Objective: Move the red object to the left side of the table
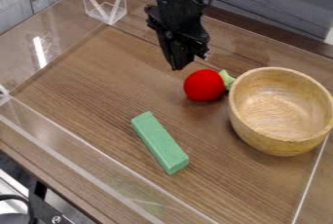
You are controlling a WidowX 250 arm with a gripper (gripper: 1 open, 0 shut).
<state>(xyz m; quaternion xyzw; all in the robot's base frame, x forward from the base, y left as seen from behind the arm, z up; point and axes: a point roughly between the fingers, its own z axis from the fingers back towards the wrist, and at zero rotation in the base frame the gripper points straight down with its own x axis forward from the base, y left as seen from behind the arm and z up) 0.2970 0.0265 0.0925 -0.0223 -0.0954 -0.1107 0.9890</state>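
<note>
The red object [202, 86] is a small round toy fruit with a green leafy top, lying on the wood-grain table [92, 82] right of centre, just left of the wooden bowl. My gripper [182, 60] points down, a little behind and to the left of the fruit, apart from it. Its dark fingers stand close together and hold nothing.
A wooden bowl [281, 109] sits at the right, close to the fruit's leaf. A green rectangular block [159, 141] lies near the front centre. Low clear acrylic walls [39, 48] border the table, and a clear V-shaped stand [104, 6] is at the back left.
</note>
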